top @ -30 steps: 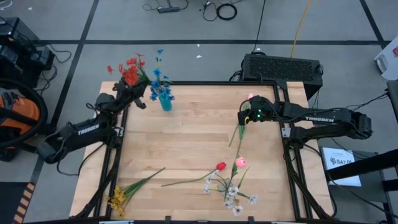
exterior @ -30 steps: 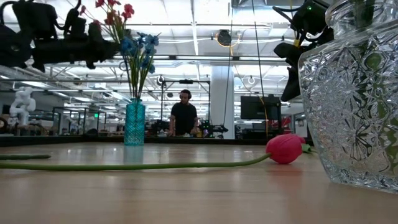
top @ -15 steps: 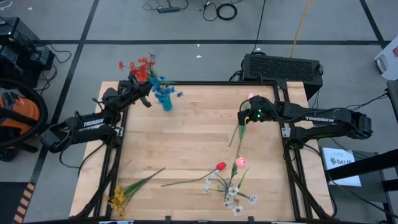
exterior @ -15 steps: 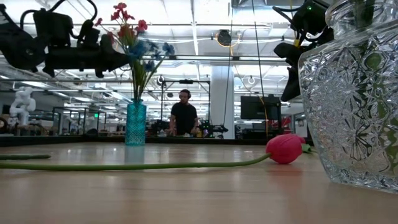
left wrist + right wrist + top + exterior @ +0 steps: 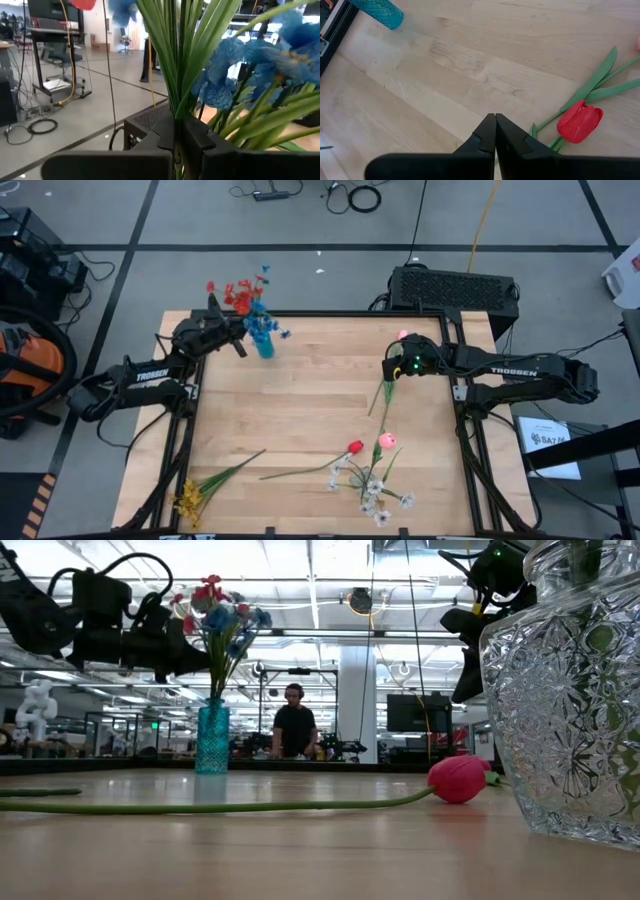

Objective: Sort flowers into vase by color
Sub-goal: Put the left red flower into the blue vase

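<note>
The left end effector (image 5: 232,332), clamped on the red flowers (image 5: 237,293), hovers beside the teal vase (image 5: 265,346) at the counter's far left; stems should descend vertically, avoiding the blue sprays (image 5: 262,320).

I'm looking into a big open robotics lab: taped grey floor (image 5: 300,220), loose cables (image 5: 355,195), framed rigs (image 5: 120,730) and a person (image 5: 294,730) at benches beyond my table (image 5: 300,400).

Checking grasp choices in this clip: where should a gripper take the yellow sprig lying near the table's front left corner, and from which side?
Grip the yellow sprig on its bare green stem, midway along, coming straight down from above. It lies flat on the table, stem angled away from the bushy yellow head, with bare wood on both sides for the fingers.
</note>
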